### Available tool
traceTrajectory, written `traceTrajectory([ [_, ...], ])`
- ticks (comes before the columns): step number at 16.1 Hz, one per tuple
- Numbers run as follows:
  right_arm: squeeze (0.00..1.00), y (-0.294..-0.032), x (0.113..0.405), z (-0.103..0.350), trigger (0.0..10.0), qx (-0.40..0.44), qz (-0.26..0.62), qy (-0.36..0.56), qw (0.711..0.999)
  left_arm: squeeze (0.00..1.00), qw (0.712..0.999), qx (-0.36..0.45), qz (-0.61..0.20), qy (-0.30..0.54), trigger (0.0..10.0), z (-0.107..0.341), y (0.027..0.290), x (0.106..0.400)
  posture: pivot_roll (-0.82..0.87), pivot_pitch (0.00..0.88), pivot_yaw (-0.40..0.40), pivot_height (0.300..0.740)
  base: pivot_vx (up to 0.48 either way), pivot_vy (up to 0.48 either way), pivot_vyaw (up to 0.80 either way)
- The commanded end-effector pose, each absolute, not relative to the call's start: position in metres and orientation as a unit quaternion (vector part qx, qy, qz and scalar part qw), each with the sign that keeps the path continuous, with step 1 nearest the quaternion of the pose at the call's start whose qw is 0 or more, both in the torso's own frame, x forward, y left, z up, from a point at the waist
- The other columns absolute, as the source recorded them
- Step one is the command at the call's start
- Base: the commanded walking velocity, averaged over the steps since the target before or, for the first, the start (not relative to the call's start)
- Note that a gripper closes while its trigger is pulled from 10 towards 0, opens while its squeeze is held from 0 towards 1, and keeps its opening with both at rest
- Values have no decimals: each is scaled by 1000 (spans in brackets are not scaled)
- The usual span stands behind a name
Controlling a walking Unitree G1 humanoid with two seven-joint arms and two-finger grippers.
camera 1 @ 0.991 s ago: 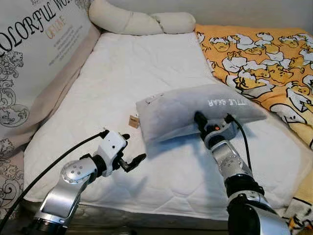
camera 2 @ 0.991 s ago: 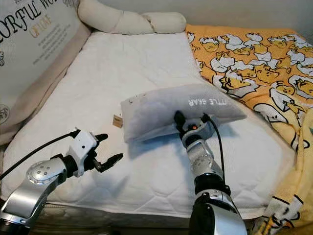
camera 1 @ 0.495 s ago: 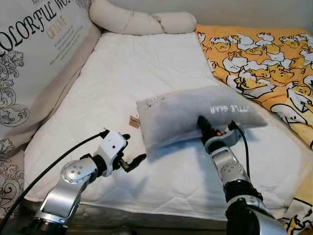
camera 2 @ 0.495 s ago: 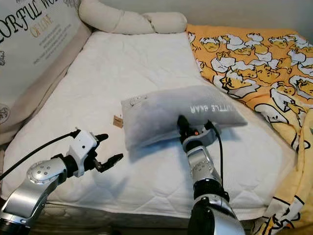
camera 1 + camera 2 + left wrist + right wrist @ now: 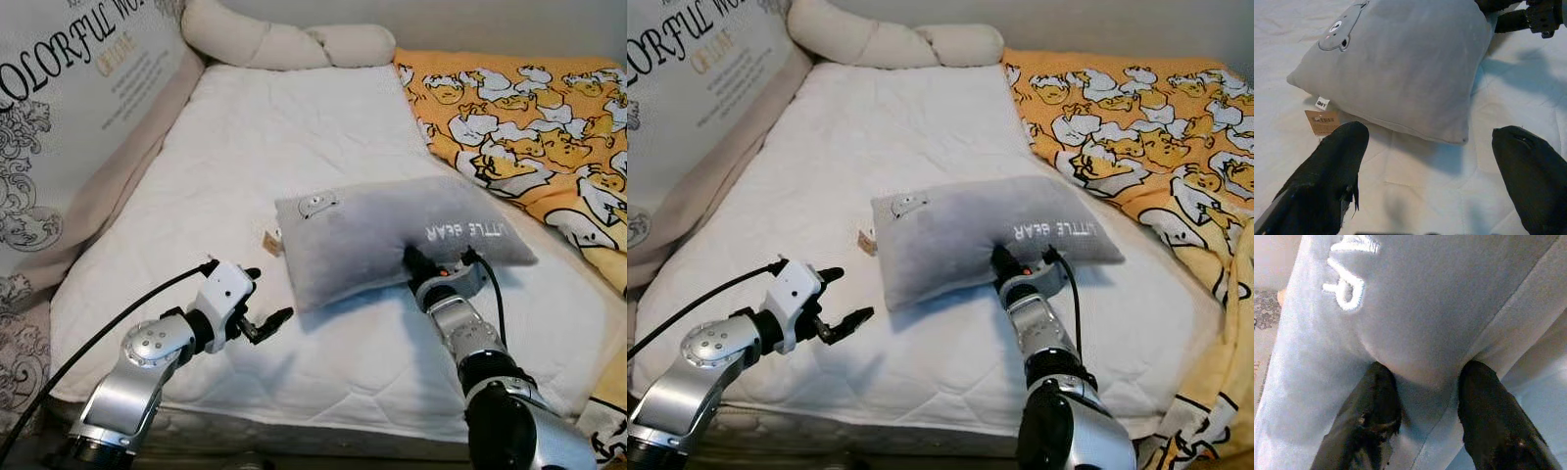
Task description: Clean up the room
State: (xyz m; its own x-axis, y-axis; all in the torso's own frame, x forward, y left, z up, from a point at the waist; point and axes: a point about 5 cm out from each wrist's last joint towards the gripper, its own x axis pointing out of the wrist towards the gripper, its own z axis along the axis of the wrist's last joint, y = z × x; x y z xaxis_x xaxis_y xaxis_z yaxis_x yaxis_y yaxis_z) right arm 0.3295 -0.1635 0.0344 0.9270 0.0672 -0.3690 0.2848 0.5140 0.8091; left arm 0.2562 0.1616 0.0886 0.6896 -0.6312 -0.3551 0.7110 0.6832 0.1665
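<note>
Left gripper [image 5: 266,321] hovers near the mattress [image 5: 294,137] front edge, fingers spread wide, empty. Right gripper [image 5: 1425,396] pinches the near edge of the grey pillow [image 5: 392,235], fabric bunched between its fingers [image 5: 1376,401], mid-bed. Judgement: keep the pinch firm and deep, lift clear before carrying toward the cream bolster [image 5: 284,44] at the head.

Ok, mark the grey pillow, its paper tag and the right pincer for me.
grey pillow [image 5: 362,235], left eye view, middle of its face.
paper tag [image 5: 1321,122], left wrist view, centre of the card.
right pincer [image 5: 1427,396], right wrist view, between fingertips pinching the pillow.
</note>
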Motion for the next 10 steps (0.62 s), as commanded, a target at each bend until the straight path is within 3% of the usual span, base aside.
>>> traceTrajectory([
  [1,0,-167,334,39,0,484,-67,177,854,0,907,149,-369,137,10000,89,163,258,116,0,-9,740,0,0,0],
  [7,0,-166,345,55,0,442,-23,163,882,0,909,151,-364,134,10000,89,165,259,110,0,-7,740,0,0,0],
  [10,0,-160,358,73,0,415,9,154,897,0,934,120,-322,102,10000,104,179,267,112,0,-10,740,0,0,0],
])
